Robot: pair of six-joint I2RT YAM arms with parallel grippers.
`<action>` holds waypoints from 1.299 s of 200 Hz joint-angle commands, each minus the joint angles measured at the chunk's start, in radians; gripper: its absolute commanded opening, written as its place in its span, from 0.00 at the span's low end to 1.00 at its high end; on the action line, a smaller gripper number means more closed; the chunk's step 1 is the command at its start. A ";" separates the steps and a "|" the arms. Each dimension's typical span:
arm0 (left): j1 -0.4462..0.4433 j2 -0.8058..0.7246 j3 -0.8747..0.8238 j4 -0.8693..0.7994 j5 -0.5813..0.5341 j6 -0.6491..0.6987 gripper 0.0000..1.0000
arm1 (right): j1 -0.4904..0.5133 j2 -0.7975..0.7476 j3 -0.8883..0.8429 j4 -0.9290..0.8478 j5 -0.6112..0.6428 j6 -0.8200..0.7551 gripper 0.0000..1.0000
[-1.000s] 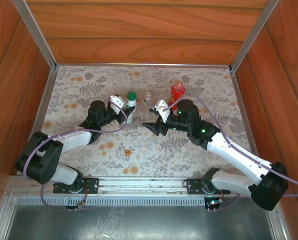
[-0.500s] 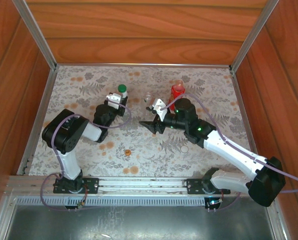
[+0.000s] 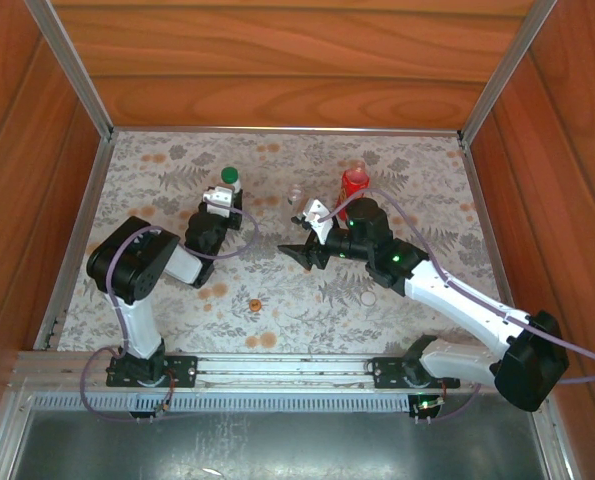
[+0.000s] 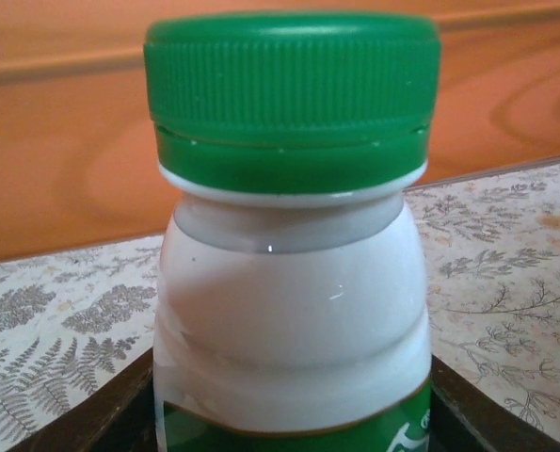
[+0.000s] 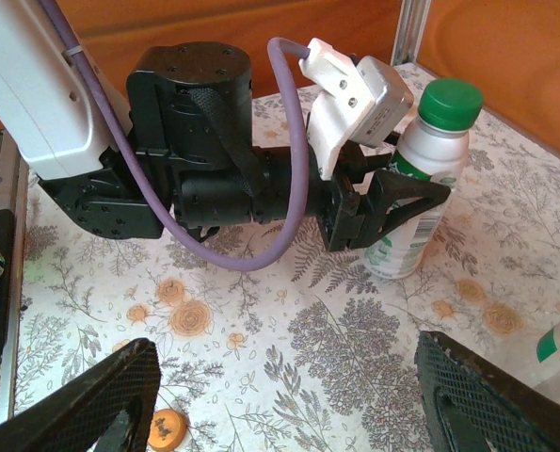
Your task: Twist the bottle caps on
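Left wrist: green-capped white bottle (image 4: 289, 320) stands between the left jaws.

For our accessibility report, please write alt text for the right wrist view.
The left pincer grips an upright white bottle, green cap on, over a floral mat. The right pincer stands open in the foreground, an orange cap lying beside it.

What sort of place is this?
Likely a robot test cell: two arms bolted to a metal rail, wooden walls enclosing a floral mat, with a white bottle and red bottle.
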 commanded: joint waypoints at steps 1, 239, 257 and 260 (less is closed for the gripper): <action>0.005 0.021 -0.009 0.030 -0.020 -0.016 0.57 | 0.001 0.000 -0.005 0.012 0.001 0.004 0.75; -0.157 -0.409 -0.122 -0.324 0.247 0.191 1.00 | -0.062 -0.042 -0.082 0.114 0.333 0.183 0.81; -0.176 -0.361 -0.075 -0.324 0.322 0.156 1.00 | -0.064 -0.057 -0.085 0.106 0.328 0.182 0.81; -0.178 -0.350 -0.068 -0.323 0.332 0.149 1.00 | -0.064 -0.060 -0.086 0.104 0.329 0.182 0.82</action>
